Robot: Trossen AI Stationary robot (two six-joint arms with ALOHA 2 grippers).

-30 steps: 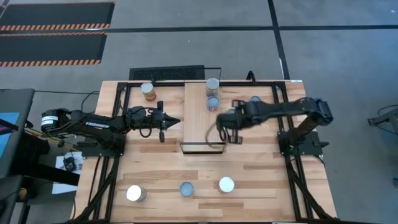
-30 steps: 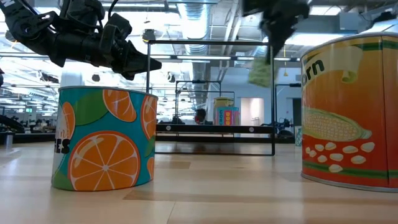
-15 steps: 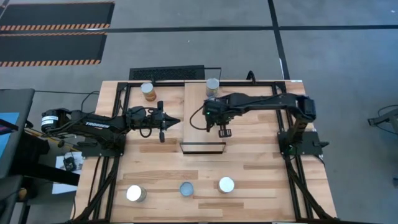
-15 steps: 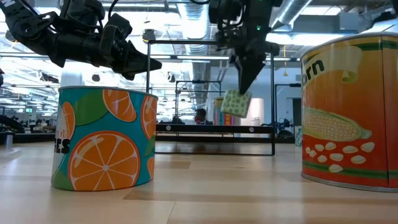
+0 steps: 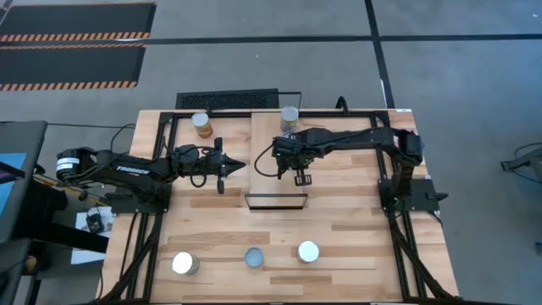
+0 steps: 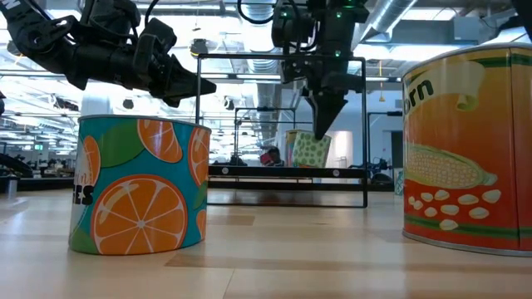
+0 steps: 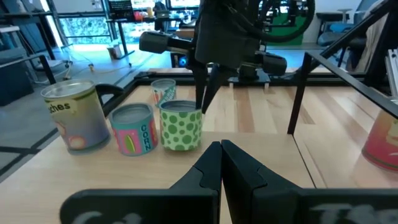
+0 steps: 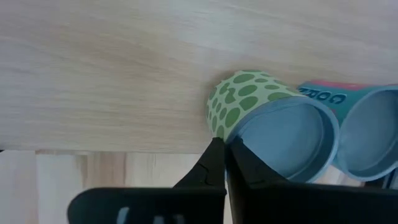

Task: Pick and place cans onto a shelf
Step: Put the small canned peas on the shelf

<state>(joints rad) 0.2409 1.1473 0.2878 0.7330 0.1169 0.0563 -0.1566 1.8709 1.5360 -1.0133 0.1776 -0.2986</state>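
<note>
Carried across and lowered, my right claw [image 6: 320,133] clamps the green-dotted metal can's [image 7: 181,124] rim, setting it on the light wooden shelf [image 5: 269,182]; release next.

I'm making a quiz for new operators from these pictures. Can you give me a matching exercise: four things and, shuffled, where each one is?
Things:
1. green-dotted can
2. orange-slice can
3. left gripper
4. corn can

Places:
A. on the tabletop, at the right in the low view
B. on the shelf, its rim pinched by the right gripper
C. shut, hanging left of the shelf
D. on the tabletop, at the left in the low view

Pairs: 1-B, 2-D, 3-C, 4-A
</note>
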